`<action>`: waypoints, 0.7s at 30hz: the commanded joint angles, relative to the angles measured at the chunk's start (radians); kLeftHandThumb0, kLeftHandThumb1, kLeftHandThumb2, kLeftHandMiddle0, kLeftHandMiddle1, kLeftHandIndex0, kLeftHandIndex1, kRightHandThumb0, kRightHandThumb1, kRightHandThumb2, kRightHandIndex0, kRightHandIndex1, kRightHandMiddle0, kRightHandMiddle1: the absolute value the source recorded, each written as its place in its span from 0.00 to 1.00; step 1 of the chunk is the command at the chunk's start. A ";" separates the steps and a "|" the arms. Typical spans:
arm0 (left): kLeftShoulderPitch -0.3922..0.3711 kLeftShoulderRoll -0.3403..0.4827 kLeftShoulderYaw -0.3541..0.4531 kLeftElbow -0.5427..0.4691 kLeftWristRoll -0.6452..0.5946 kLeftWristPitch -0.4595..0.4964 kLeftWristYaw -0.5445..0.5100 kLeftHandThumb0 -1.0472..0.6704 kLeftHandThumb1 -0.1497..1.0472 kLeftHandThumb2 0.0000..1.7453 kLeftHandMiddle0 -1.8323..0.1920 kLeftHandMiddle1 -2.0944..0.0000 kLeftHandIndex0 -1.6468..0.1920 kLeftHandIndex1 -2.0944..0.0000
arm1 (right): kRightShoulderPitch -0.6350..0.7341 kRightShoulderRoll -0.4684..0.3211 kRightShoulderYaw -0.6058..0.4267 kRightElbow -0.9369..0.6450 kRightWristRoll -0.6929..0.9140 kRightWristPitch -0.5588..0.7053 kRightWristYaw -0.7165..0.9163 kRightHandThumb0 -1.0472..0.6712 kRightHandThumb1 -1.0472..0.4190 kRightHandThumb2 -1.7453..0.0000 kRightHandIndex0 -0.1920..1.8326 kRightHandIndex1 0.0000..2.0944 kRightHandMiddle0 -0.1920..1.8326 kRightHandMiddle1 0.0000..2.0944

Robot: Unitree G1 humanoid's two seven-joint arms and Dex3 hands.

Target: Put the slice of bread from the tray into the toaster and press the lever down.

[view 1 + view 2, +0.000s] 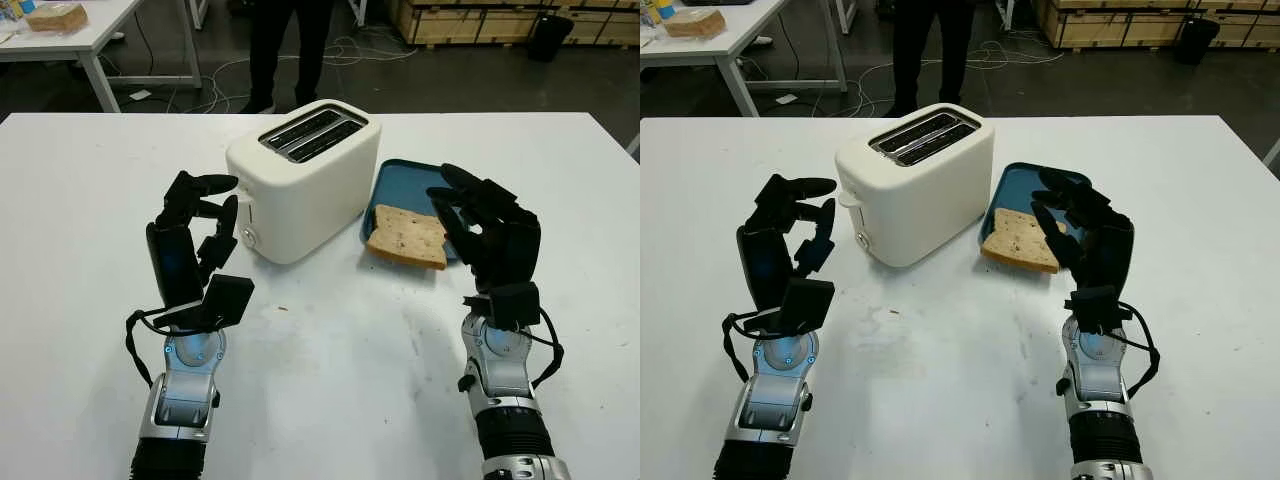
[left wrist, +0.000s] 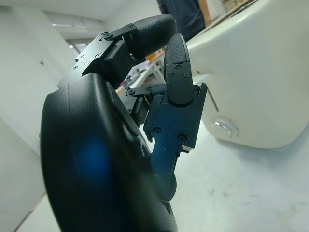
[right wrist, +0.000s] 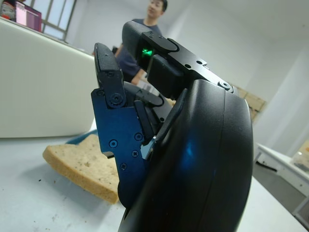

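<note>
The right hand (image 1: 485, 225), open, covers the tray's (image 1: 395, 175) right edge; the bread (image 1: 407, 237) overhangs its front rim. The toaster (image 1: 300, 180) stands mid-table, lever possibly up. The left hand (image 1: 195, 235) is mostly closed beside it.

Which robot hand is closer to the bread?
The right robot hand, open beside the bread slice on the blue tray; the left robot hand is by the toaster.
</note>
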 commanded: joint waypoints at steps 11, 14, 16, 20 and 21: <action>-0.025 0.005 -0.004 0.007 0.007 -0.008 -0.007 0.41 0.89 0.17 0.64 0.29 0.57 0.51 | 0.009 -0.031 0.019 -0.045 -0.054 0.009 0.006 0.37 0.09 0.99 0.48 0.27 0.57 0.00; -0.023 0.003 -0.002 0.001 0.006 -0.002 -0.008 0.40 0.89 0.18 0.64 0.29 0.57 0.51 | 0.038 -0.111 0.033 -0.097 -0.299 -0.023 -0.081 0.34 0.10 1.00 0.47 0.20 0.52 0.00; -0.020 0.001 -0.003 -0.004 0.002 0.001 -0.011 0.40 0.89 0.18 0.64 0.28 0.58 0.51 | 0.065 -0.191 0.049 -0.154 -0.552 -0.014 -0.195 0.31 0.12 1.00 0.45 0.11 0.46 0.00; -0.021 -0.001 -0.002 0.001 -0.003 -0.007 -0.008 0.41 0.89 0.18 0.64 0.29 0.57 0.51 | 0.098 -0.305 0.088 -0.205 -0.823 0.008 -0.340 0.28 0.16 1.00 0.41 0.05 0.40 0.00; -0.021 -0.001 -0.001 0.001 -0.005 -0.007 -0.008 0.41 0.89 0.18 0.64 0.29 0.57 0.51 | 0.108 -0.327 0.099 -0.219 -0.862 0.023 -0.351 0.27 0.17 1.00 0.40 0.04 0.40 0.00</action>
